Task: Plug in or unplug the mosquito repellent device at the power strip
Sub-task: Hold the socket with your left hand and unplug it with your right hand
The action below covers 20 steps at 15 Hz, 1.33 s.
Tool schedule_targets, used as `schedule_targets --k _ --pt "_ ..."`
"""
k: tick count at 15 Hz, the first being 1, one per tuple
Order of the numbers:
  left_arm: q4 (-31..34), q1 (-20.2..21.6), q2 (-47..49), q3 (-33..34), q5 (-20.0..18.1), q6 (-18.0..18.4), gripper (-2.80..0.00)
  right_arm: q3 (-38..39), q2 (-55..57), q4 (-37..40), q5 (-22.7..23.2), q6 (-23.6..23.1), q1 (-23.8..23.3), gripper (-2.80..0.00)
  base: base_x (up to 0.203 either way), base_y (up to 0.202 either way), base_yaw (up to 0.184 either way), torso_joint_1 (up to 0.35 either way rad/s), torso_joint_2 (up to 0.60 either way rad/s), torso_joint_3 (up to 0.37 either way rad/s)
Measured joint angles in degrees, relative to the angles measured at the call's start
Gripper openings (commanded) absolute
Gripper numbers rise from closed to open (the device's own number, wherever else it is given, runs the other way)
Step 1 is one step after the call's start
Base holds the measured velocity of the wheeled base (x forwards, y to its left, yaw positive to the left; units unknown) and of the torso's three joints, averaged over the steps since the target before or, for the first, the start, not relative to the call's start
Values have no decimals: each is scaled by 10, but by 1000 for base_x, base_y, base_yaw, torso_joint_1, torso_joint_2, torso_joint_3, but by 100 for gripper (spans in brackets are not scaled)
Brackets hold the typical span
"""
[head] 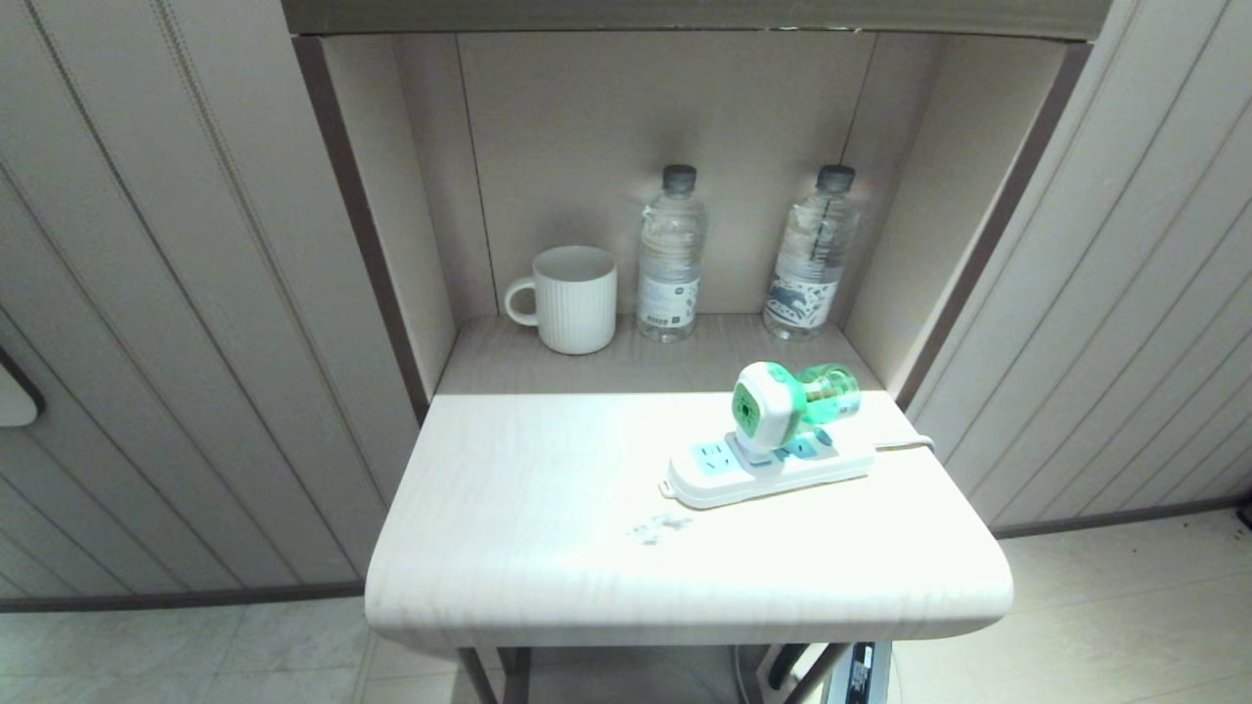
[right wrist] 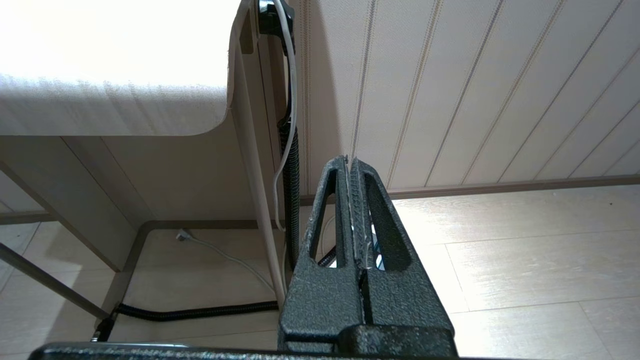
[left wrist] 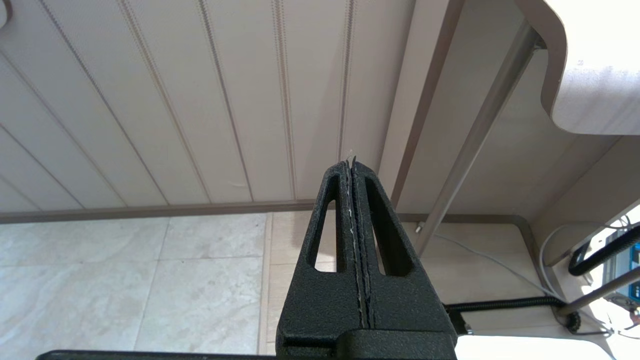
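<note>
I see the white-and-green mosquito repellent device (head: 782, 406) seated in the flat white power strip (head: 768, 469) on the pale wooden table (head: 548, 548); my left gripper (left wrist: 351, 162) and right gripper (right wrist: 348, 161) hang clenched, empty, below the tabletop — I'd pin the strip and pull straight up; tilting risks dragging it.

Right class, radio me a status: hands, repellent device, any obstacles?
Left hand and right hand shut, parked below the table. Device plugged into strip. Nothing blocking it.
</note>
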Motion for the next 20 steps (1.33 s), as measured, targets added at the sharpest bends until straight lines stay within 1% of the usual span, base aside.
schedule_targets --k 6,8,13,20 --pt "0 0 0 0 0 -3 -280 0 0 0 0 0 0 -280 0 0 0 0 0 0" --pt "0 0 0 0 0 -2 -280 0 0 0 0 0 0 -280 0 0 0 80 -175 -111" --pt "0 0 0 0 0 -2 -280 0 0 0 -1 0 0 -280 0 0 0 176 -429 -255" --pt "0 0 0 0 0 -2 -280 0 0 0 -1 0 0 -280 0 0 0 225 -510 -287"
